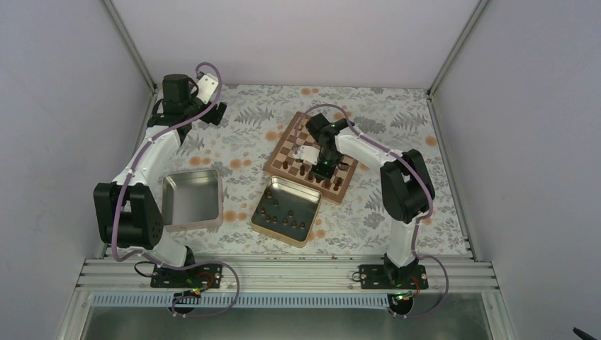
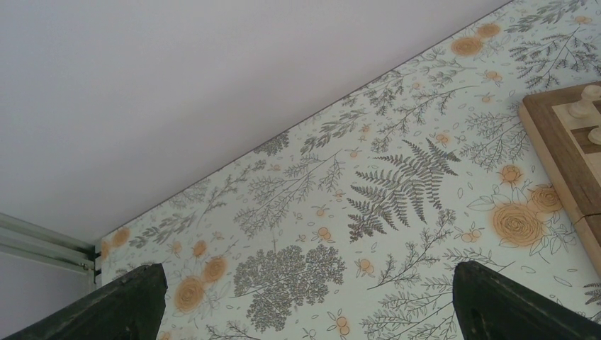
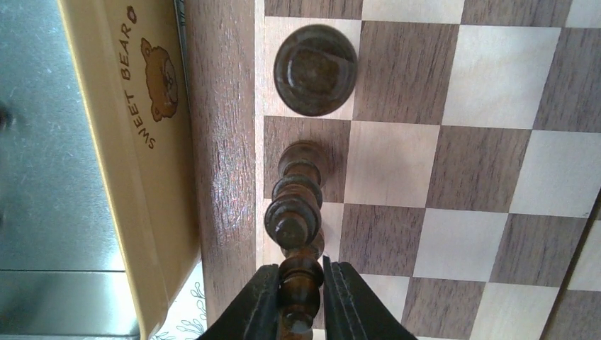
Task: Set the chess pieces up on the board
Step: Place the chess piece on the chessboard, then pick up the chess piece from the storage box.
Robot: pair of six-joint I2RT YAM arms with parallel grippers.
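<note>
Chess pieces (image 1: 285, 220) are no concern of the left gripper (image 2: 306, 283), which hangs over the far-left part of the table with its fingers spread as wide as they go and nothing between them. Nearer the robot sits a silver tin (image 1: 191, 202) with nothing showing inside, then to the right a gold tin (image 1: 298, 188) with several dark men waiting in it, then the board (image 1: 290, 142). Over the board's near edge row, beside the brown border, the right gripper (image 3: 302, 273) is pinched nearly closed around the stem of one dark piece (image 3: 299, 297). Whether its base is down on the square cannot be told. A turned piece (image 3: 293, 212) stands just beside it in the same row, and a round-topped one (image 3: 315, 69) stands beyond that. The placing wants care: bring the held man down upright and centred on its own square. Part the fingers only a little so neither pad clips the neighbour, then lift straight up before swinging back to the gold tin.
</note>
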